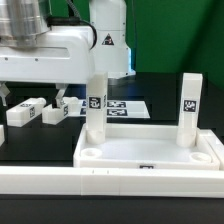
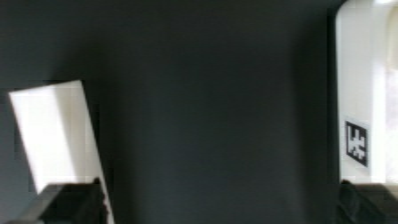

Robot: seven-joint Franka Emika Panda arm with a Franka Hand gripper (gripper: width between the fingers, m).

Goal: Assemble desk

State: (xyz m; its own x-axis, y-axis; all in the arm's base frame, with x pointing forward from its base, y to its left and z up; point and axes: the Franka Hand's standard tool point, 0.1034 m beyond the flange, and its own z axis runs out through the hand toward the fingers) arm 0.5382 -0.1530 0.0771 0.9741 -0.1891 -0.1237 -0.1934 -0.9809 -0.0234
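Note:
The white tabletop (image 1: 150,152) lies tray-side up at the front. Two white legs stand upright in its far corners, one towards the exterior view's left (image 1: 95,105) and one towards its right (image 1: 190,105). Two loose legs (image 1: 25,113) (image 1: 62,110) lie on the black table to the exterior view's left. My gripper (image 1: 35,98) hovers low over bare table near these loose legs. In the wrist view my gripper (image 2: 222,205) is open, with only dark table between the fingertips (image 2: 71,203). One white leg (image 2: 50,135) lies beside one finger, and the tabletop's tagged side (image 2: 365,100) lies beside the other.
The marker board (image 1: 128,106) lies flat behind the tabletop. A long white border rail (image 1: 110,181) runs along the front edge. The robot's base (image 1: 108,35) stands at the back.

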